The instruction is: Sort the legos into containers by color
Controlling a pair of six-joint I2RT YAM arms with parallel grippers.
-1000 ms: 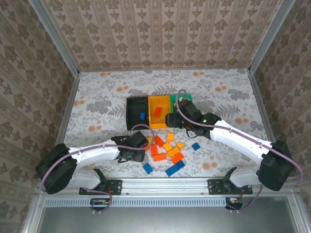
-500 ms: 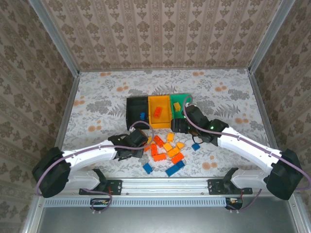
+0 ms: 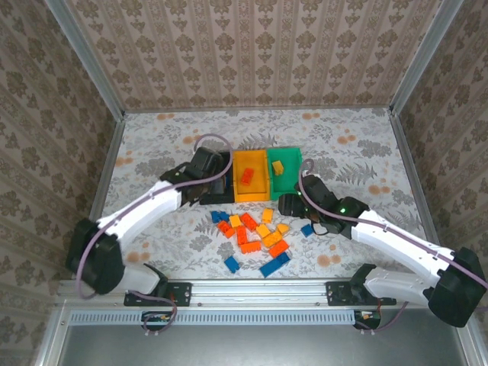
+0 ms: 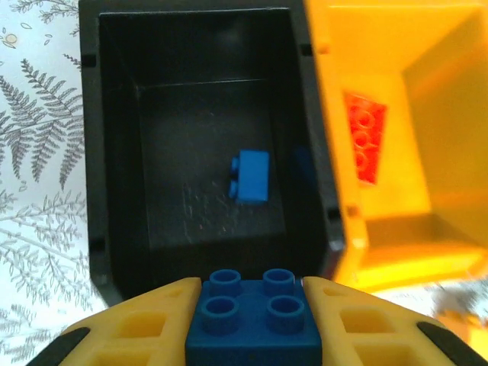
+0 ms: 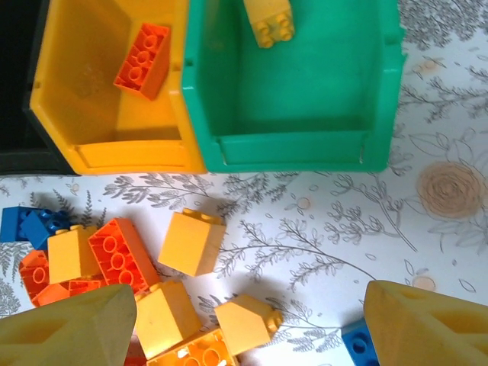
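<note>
My left gripper (image 4: 252, 296) is shut on a dark blue four-stud lego (image 4: 252, 328), held above the near wall of the black bin (image 4: 114, 160). One lighter blue lego (image 4: 252, 177) lies in that bin. The orange-yellow bin (image 5: 114, 156) holds a red-orange lego (image 5: 142, 59). In the green bin (image 5: 293, 149) lies a yellow-orange lego (image 5: 271, 19). My right gripper (image 5: 248, 328) is open over the table just before the green bin, above loose yellow-orange legos (image 5: 191, 242). From above, the left gripper (image 3: 216, 181) covers the black bin and the right gripper (image 3: 293, 204) hangs right of the pile (image 3: 252, 232).
The three bins stand side by side at mid-table. Loose blue legos (image 3: 274, 264) lie at the pile's near edge, another blue one (image 3: 306, 229) by the right arm. Metal posts and patterned walls ring the flowered table (image 3: 366, 152).
The left arm rose from the pile and swung back to the black bin with the blue lego. The right gripper drew back from the green bin toward the pile, leaving a yellow-orange lego inside.
</note>
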